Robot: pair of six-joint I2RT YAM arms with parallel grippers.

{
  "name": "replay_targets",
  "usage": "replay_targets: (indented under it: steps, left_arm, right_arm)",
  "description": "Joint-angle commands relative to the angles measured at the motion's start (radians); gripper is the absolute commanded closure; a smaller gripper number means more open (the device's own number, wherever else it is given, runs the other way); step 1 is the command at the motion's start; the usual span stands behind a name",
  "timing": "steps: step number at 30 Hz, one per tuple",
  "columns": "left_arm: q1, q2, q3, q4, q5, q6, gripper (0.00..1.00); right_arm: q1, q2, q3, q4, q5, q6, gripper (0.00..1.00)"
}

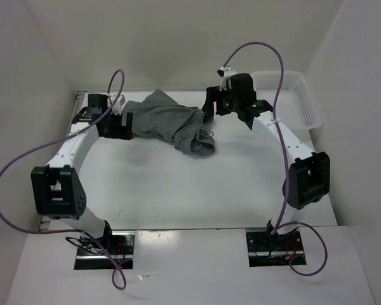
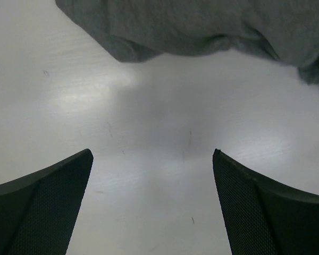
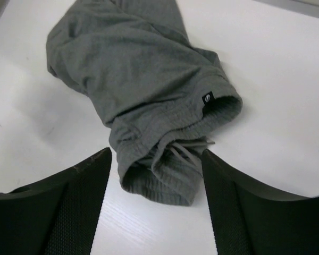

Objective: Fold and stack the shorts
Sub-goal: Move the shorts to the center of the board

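The grey shorts (image 1: 168, 121) lie crumpled at the back middle of the table, the gathered waistband and drawstring toward the right. My left gripper (image 1: 122, 124) sits at their left edge. In the left wrist view it (image 2: 151, 159) is open over bare table, and the shorts (image 2: 202, 26) lie just beyond the fingertips. My right gripper (image 1: 209, 109) hovers at the shorts' right end. In the right wrist view it (image 3: 157, 156) is open, with the bunched waistband of the shorts (image 3: 143, 90) lying on the table between and past its fingertips, not pinched.
A white mesh basket (image 1: 303, 95) stands at the back right corner, behind the right arm. White walls close in the table on the left, back and right. Purple cables loop over both arms.
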Motion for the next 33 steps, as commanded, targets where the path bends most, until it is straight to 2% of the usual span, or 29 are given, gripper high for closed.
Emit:
replay_targets:
  steps: [1, 2, 3, 4, 6, 10, 15, 17, 22, 28, 29, 31, 32, 33]
  left_arm:
    - [0.096, 0.173, 0.162, -0.009, 0.049, 0.003, 0.0]
    - [0.115, 0.216, 0.207, -0.03, 0.081, 0.003, 0.0]
    - [0.127, 0.259, 0.254, -0.041, 0.109, 0.003, 0.0]
    - [0.136, 0.343, 0.355, -0.051, 0.13, 0.003, 0.0]
    - [0.145, 0.418, 0.449, -0.064, 0.195, 0.003, 0.0]
    - [0.123, 0.545, 0.546, -0.029, 0.192, 0.003, 0.0]
    - [0.123, 0.654, 0.566, -0.009, 0.16, 0.003, 0.0]
    - [0.123, 0.679, 0.577, -0.009, 0.181, 0.003, 0.0]
    - [0.113, 0.766, 0.599, 0.011, 0.163, 0.003, 0.0]
    - [0.093, 0.814, 0.651, 0.029, 0.153, 0.003, 0.0]
    - [0.093, 0.826, 0.651, 0.029, 0.153, 0.003, 0.01]
    - [0.093, 0.835, 0.651, 0.029, 0.193, 0.003, 0.14]
    - [0.093, 0.835, 0.651, 0.02, 0.207, 0.003, 0.23]
    - [0.093, 0.835, 0.651, 0.02, 0.222, 0.003, 0.42]
  right_arm:
    - [-0.002, 0.056, 0.039, 0.114, -0.035, 0.067, 0.28]
    - [-0.002, 0.087, 0.053, 0.124, -0.014, 0.099, 0.33]
    - [-0.011, 0.153, 0.091, 0.139, -0.003, 0.119, 0.44]
    - [-0.022, 0.185, 0.11, 0.139, -0.003, 0.136, 0.46]
    - [-0.031, 0.247, 0.165, 0.151, -0.018, 0.161, 0.47]
    - [-0.031, 0.354, 0.19, 0.151, -0.028, 0.204, 0.41]
    - [-0.04, 0.367, 0.167, 0.151, 0.006, 0.233, 0.41]
    - [-0.04, 0.376, 0.157, 0.162, -0.02, 0.245, 0.37]
    - [-0.031, 0.469, 0.18, 0.21, -0.046, 0.256, 0.35]
    - [0.004, 0.566, 0.262, 0.23, 0.043, 0.206, 0.35]
    - [0.004, 0.566, 0.271, 0.239, 0.043, 0.206, 0.35]
    - [0.013, 0.59, 0.271, 0.239, 0.052, 0.196, 0.41]
    - [0.013, 0.59, 0.271, 0.249, 0.061, 0.187, 0.44]
    - [0.024, 0.601, 0.271, 0.25, 0.061, 0.187, 0.53]
